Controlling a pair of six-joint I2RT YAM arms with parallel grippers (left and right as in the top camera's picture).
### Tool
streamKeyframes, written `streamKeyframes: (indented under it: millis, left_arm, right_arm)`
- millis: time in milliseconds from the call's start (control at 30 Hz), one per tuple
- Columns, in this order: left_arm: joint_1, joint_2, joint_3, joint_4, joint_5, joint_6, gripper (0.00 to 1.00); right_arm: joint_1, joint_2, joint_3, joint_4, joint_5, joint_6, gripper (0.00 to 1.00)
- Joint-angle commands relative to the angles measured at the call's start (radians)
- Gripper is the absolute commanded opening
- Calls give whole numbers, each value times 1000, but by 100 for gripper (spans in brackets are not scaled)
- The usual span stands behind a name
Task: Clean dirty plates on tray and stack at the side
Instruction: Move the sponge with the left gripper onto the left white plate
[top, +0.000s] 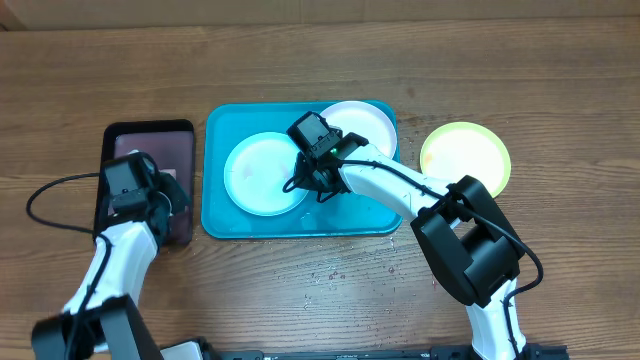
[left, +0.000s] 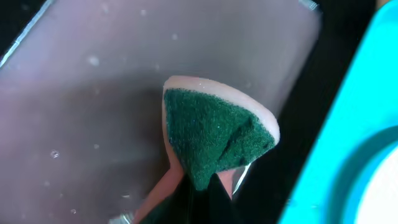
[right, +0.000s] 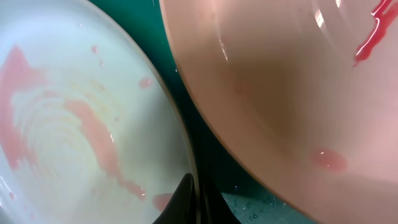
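My left hand (left: 202, 190) is shut tight on a sponge (left: 211, 130). The sponge is green on one side and pale on the other, and it is bent where I pinch it. I hold it over the small black tray (top: 150, 130), which is pinkish and wet inside. This small tray sits just to the left of the big blue tray (top: 300, 222).

My right hand (right: 196, 190) reaches into the big blue tray. It is low down between two plates. Its dark fingertips are right at the edge of the light blue plate (top: 262, 175). This hand is closed, but I cannot tell if it pinches the edge.

The light blue plate lies flat in the left part of the big tray. It has pink smears and streaks on it. The white plate (top: 368, 122) is in the top right corner of the same tray. It has a red smear nearer its middle and a pink drop lower down. A thin strip of tray shows between these two plates, and there are little drops of water on it.

The yellow-green plate (top: 465, 157) is out of the tray. It lies by itself on the brown wooden table (top: 300, 60), just to the right of the big tray.
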Motion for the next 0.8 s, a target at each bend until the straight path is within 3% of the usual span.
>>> streamKeyframes:
  millis: [0, 333, 567, 767]
  left_arm:
    - [-39, 38, 40, 18, -29, 64, 4]
    - [-114, 49, 77, 26, -15, 95, 4]
    - [-114, 48, 325, -264, -39, 160, 4]
    - [-124, 48, 444, -352, 138, 167, 4]
  right_arm:
    - [5, 15, -10, -18, 29, -14, 4]
    - [5, 15, -10, -22, 29, -15, 4]
    - [5, 15, -10, -20, 29, -15, 4]
    - [5, 15, -10, -20, 29, -15, 4]
